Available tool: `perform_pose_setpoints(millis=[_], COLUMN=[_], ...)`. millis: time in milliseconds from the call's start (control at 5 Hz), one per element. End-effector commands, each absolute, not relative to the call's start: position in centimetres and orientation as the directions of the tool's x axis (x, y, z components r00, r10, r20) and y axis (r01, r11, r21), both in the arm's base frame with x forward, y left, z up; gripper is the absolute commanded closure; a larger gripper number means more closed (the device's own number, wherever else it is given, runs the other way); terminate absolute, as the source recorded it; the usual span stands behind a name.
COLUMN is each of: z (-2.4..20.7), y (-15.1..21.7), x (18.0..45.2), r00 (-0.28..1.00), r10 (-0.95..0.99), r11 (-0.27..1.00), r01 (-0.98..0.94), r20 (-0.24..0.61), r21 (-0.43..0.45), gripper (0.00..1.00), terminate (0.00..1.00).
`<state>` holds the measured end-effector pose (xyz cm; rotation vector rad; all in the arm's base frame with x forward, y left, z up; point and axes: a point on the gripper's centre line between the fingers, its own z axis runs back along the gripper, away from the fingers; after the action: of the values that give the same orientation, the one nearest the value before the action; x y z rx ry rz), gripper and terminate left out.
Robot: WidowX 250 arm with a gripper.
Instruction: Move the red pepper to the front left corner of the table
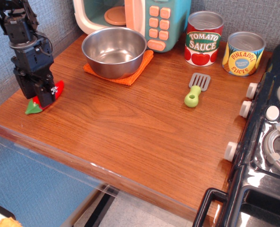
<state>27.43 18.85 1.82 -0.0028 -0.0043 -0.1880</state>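
Note:
The red pepper [57, 88] with its green stem cap [33, 108] is held in my black gripper [42, 96] at the left side of the brown wood table [130, 127], near its front left corner. The gripper is shut on the pepper's middle. Its red tip sticks out to the right and its green cap to the lower left. The pepper is at or just above the table surface; I cannot tell if it touches.
A steel bowl [114, 51] on an orange cloth [125, 75] stands at the back. A toy microwave [144, 19], a tomato sauce can [203, 38] and a pineapple can [243, 53] line the back. A green-handled spatula [196, 90] lies right of centre. A black stove [267, 142] fills the right.

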Motion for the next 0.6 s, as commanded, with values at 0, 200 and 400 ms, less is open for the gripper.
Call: perform_pose_setpoints(millis=[0,200,400], z=[6.1,8.0,8.5], y=[18.2,17.1,16.2], x=[28.0,27.4,27.4], r00=[0.978,0.972,0.969], r10=[-0.196,-0.202,-0.208], r11=[0.978,0.977,0.976], r01=[0.191,0.191,0.197], r20=[0.066,0.123,0.13], r21=[0.083,0.095,0.093], gripper=[0.0,0.0,0.0], terminate=[0.0,0.0,0.0])
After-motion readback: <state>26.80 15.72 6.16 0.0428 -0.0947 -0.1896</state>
